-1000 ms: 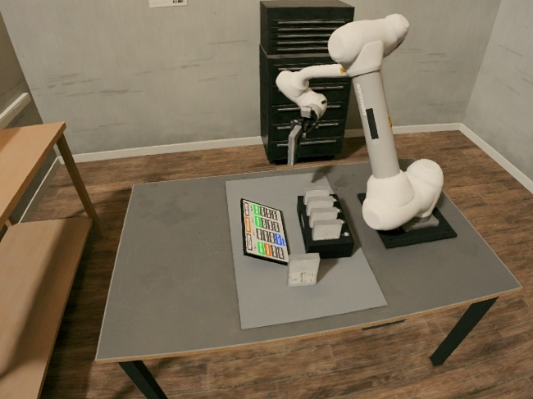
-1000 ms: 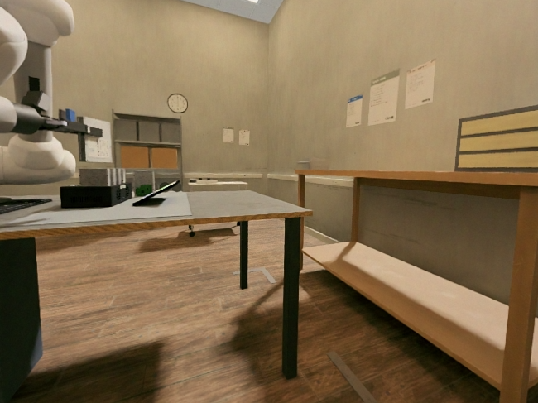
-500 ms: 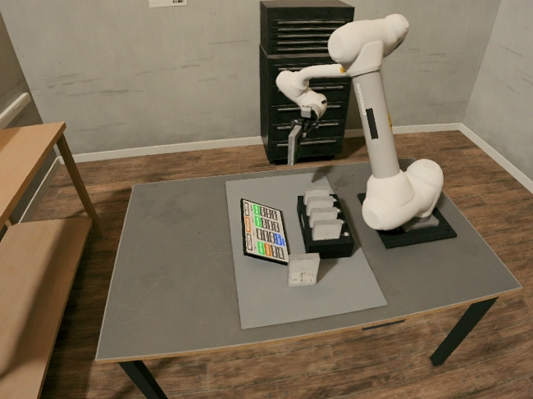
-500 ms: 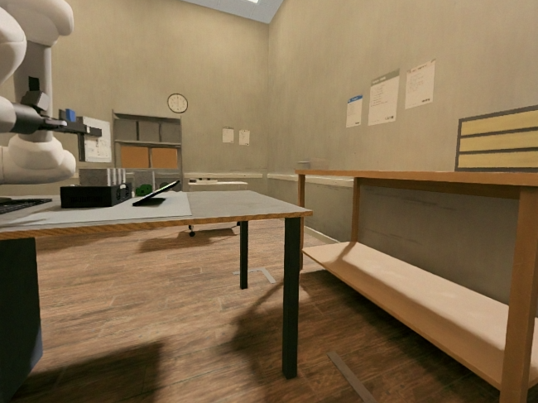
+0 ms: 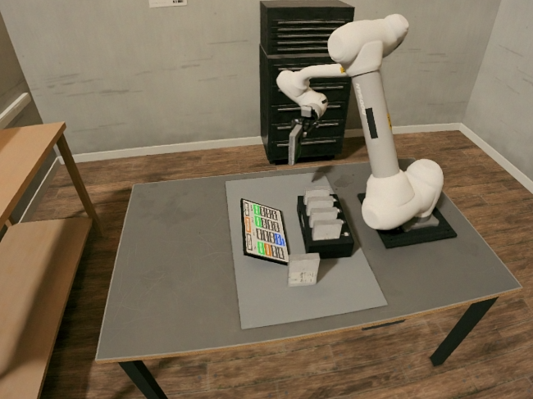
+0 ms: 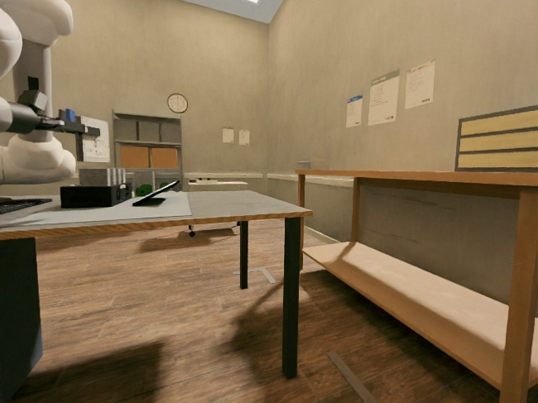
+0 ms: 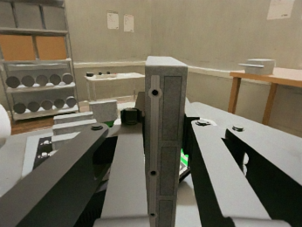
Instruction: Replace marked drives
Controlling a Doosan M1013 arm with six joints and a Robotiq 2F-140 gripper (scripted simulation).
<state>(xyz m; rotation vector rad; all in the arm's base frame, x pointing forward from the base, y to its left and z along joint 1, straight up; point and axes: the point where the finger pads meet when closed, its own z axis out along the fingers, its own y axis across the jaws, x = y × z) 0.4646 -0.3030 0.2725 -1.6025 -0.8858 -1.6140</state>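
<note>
holding a drive: gripper, nearly closed, gripping one, aloft over worktop's far part. step, probably: transfer. next, likely: turn, lower carefully.

High overhead oblique, low tableside, close gripper view

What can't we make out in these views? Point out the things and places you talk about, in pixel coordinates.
- Connector end of the held drive (image 5: 293, 145) (image 6: 95, 139) (image 7: 162, 118): lower end cut off by the wrist view's bottom edge.
- Screen (image 5: 265, 232) text: too small in the top view; steeply angled in the exterior view.
- Dock's (image 5: 329, 250) (image 6: 92, 197) slots: hidden by seated drives, top view.
</note>
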